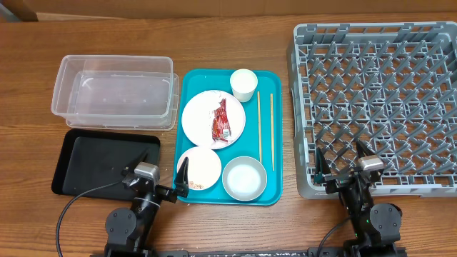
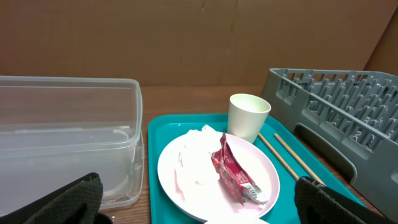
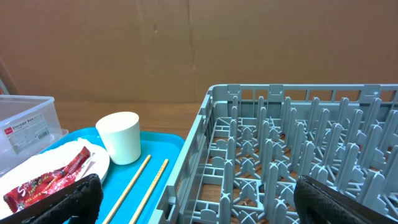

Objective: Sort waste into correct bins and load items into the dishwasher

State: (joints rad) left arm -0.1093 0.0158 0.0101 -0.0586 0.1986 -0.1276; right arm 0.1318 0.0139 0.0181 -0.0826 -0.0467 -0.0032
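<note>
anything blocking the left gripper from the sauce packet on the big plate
Nothing visible does. The sauce packet lies exposed on the large plate, straight ahead of the open left gripper, with the tissue beside it.

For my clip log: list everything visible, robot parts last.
Table: one, brown wood.
Clear tub: one, transparent, far left.
Black tray: one, black, near left.
Teal tray: one, teal, centre.
Large plate: one, white, on teal tray.
Sauce packet: one, red-and-white, on large plate.
Tissue: one, white, beside the packet.
Small plate: one, pinkish-white, teal tray's near left.
Bowl: one, white, teal tray's near right.
Cup: one, white, teal tray's far edge.
Chopsticks: two, wooden, teal tray's right side.
Dish rack: one, grey, right.
Left gripper: one, black, open, by small plate.
Right gripper: one, black, open, at rack edge.
</note>
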